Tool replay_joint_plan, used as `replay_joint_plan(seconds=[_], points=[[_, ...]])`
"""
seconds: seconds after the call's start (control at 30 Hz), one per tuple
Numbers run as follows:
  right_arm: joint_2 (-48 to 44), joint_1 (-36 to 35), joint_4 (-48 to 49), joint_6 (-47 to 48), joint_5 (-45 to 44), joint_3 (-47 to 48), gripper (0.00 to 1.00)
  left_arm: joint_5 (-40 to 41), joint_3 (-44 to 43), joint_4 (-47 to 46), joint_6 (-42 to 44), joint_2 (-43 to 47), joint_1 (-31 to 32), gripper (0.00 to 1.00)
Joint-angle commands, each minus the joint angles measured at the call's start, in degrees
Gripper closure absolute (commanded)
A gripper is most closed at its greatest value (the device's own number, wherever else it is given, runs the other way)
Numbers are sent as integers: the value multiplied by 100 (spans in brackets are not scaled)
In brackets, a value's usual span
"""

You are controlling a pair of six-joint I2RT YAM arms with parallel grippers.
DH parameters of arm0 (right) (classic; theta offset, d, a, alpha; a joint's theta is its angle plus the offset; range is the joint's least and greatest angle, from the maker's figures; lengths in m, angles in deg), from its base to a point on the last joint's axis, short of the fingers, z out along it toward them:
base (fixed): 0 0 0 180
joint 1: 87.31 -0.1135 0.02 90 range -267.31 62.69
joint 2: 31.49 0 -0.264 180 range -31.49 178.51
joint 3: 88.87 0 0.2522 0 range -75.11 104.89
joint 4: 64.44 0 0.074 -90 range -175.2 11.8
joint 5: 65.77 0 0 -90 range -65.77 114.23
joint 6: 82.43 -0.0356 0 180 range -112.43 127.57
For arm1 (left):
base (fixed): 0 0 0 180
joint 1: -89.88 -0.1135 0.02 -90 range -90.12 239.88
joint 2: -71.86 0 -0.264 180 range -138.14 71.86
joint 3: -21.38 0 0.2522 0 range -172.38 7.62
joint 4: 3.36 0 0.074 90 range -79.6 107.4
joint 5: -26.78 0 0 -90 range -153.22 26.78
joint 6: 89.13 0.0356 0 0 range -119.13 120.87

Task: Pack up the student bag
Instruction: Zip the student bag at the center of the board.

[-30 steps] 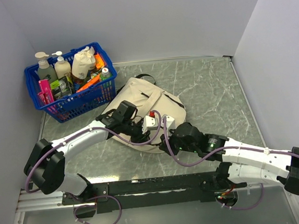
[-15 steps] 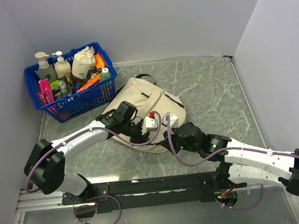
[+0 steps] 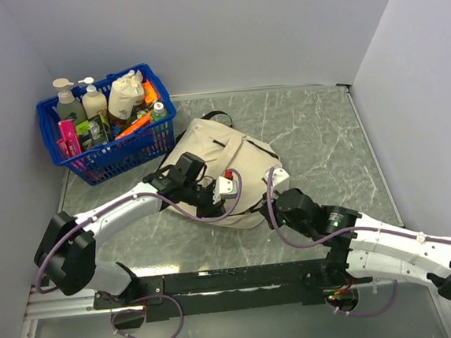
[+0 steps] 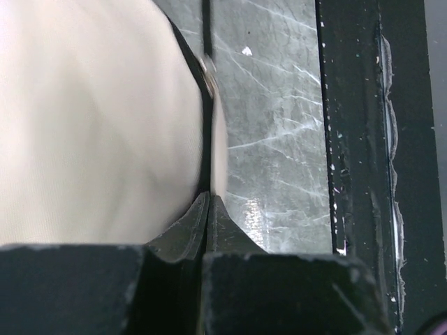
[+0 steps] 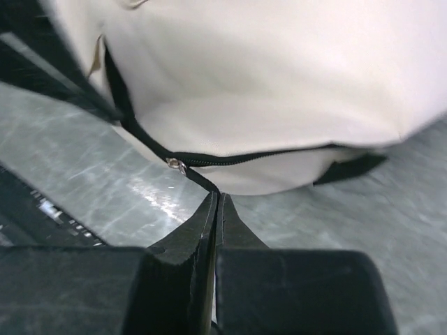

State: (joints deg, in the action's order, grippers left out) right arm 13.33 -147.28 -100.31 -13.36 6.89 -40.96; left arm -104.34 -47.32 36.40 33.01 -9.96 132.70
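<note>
The student bag (image 3: pixel 224 157) lies flat on the tabletop (image 3: pixel 317 137), a little left of centre in the overhead view. The blue basket (image 3: pixel 109 151) of bottles stands just off it at about 10 o'clock. The bag's near edge faces the arm bases, which puts the zipper within reach of both arms. That would explain why both crowd that edge instead of going to the basket.

The left end effector (image 4: pixel 207 201) meets the bag at roughly its 6 o'clock edge. Its jaws are pressed fully together with the black zipper trim (image 4: pixel 205 150) running down between them, cream fabric bulging to one side. A metal slider (image 4: pixel 208 70) shows further up the same black line, toward 12 o'clock in the wrist view.

The right end effector (image 5: pixel 218 198) comes in at about 5 o'clock of the bag. It is likewise closed tight, pinching the black zipper pull (image 5: pixel 199 180) that trails from a small metal slider (image 5: pixel 176 165) at its 10 o'clock.

We read this as a two-handed hold for opening the bag: one side anchors it while the other draws the slider along. It may instead be that each end effector holds a pull of its own (the left wrist view is too close and blurred to tell). The zipper looks closed along the stretch we can see. So we judge packing has not begun and the compartment must be opened first. The likely risk is the thin pull slipping from the jaws, or the soft bag sliding on the tabletop instead of unzipping.
</note>
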Motion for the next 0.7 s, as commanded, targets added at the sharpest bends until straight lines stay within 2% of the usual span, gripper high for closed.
replay_joint_plan(seconds=[0.0,0.17,0.2,0.23,0.3,0.37,0.43,0.5,0.6,0.67], points=[[-341,99,-601,-429,-1174,109,100,-159,62,309,126,167,24,99],[-413,108,-101,-280,-789,74,100,95,-271,852,318,289,15,96],[-291,99,-48,-263,-736,100,100,174,-559,1028,328,298,15,91],[-211,108,-22,-271,-614,135,100,218,-736,1230,337,290,15,79],[-9,116,13,-271,-542,232,100,324,-1052,1758,459,429,15,74],[36,108,206,-219,-384,250,100,438,-1316,2301,696,439,59,58],[1,108,373,-227,-235,215,100,631,-1389,2156,680,570,77,41],[-43,108,566,-271,-173,127,100,701,-1083,1536,776,877,146,33],[-113,108,646,-350,-155,-5,100,834,-599,770,698,888,436,32],[-184,99,673,-342,-147,-84,100,913,-440,416,418,695,560,34]])
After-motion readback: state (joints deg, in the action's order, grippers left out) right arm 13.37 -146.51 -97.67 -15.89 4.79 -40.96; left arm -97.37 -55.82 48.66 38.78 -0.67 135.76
